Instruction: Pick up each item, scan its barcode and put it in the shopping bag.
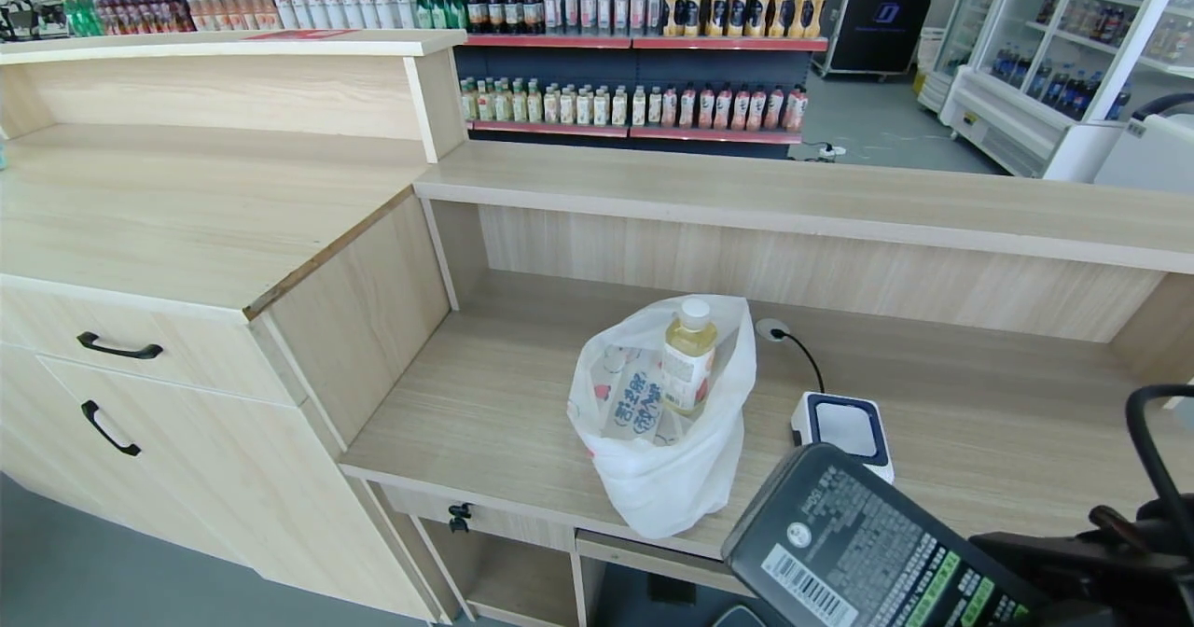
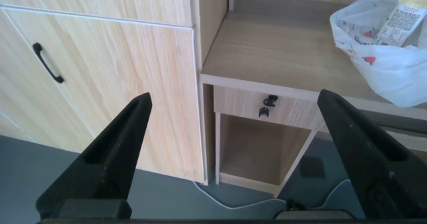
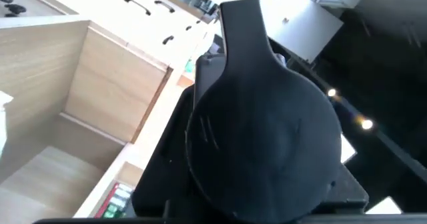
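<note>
Head, black pack [image 1: 877, 552]: up in the air at the near right, off the counter's [image 1: 485, 403] near edge; barcode [image 1: 810, 590] and label face up toward the cam.
Head, right gripper [image 1: 1017, 562]: at the pack's right end, clenched on it. Judged from the pack hanging free there, as the grip itself is mostly hidden.
Head, scanner [image 1: 842, 426]: on the counter just beyond the pack, window up, cable [image 1: 802, 352] running to the far side.
Head, shopping bag [image 1: 672, 478]: white, mouth open, just left of the scanner, w/ a bottle [image 1: 688, 356] upright inside plus other goods.
Left wrist, left gripper [image 2: 235, 104]: released, jaws wide apart w/ nothing between, hanging low in front of the cabinet, well apart from the bag.
Right wrist, close-up: a black rounded shape sits against the lens; can't tell if it's pack or gripper part. Drawer fronts show behind it.
Step in hand: prob. the scan, since the pack is lifted and not yet bagged.
How to do it well: the barcode now faces up and the window also faces up, so the wrist should roll the pack over until the code looks down at the glass. Hold it near and square over the window, not touching. Then go left to the bag's mouth, lowering beside the bottle so as not to tip it.
Risk: the pack is gripped at one end, so it may sag or slip in the roll.
</note>
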Available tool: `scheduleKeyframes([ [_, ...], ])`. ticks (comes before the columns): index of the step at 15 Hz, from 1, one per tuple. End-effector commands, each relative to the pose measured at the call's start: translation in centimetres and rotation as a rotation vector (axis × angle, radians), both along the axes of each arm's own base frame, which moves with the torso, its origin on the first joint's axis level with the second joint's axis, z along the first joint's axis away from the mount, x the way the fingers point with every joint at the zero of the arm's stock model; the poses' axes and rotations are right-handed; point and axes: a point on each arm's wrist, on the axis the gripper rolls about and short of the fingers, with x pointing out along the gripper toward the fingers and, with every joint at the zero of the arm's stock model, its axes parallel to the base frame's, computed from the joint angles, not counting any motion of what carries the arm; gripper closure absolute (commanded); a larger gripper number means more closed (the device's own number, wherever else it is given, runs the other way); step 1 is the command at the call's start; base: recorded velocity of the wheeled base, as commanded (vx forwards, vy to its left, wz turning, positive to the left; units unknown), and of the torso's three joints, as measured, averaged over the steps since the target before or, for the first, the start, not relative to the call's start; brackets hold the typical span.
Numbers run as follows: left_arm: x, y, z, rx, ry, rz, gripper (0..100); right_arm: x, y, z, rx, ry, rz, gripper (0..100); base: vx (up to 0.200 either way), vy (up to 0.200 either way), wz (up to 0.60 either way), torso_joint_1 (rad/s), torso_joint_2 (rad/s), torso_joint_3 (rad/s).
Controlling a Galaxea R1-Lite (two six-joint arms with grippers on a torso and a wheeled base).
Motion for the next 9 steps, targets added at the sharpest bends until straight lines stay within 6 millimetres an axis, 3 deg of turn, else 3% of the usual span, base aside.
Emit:
scheduleKeyframes([
  [1, 0.0, 0.0, 0.0, 0.000, -0.001, 0.001, 0, -0.2, 0.2, 0.5, 0.014, -0.011, 0.026, 100, 0.000, 0.000, 0.00, 0.000, 0.00, 0.000],
  [5, 0.0, 0.0, 0.0, 0.000, -0.001, 0.001, 0, -1.4, -1.0, 2.5, 0.088, -0.119, 0.039, 100, 0.000, 0.000, 0.00, 0.000, 0.00, 0.000],
  [9, 0.0, 0.0, 0.0, 0.000, -0.001, 0.001, 0, -0.3, -0.4, 2.6, 0.094, -0.156, 0.028, 100, 0.000, 0.000, 0.00, 0.000, 0.00, 0.000],
])
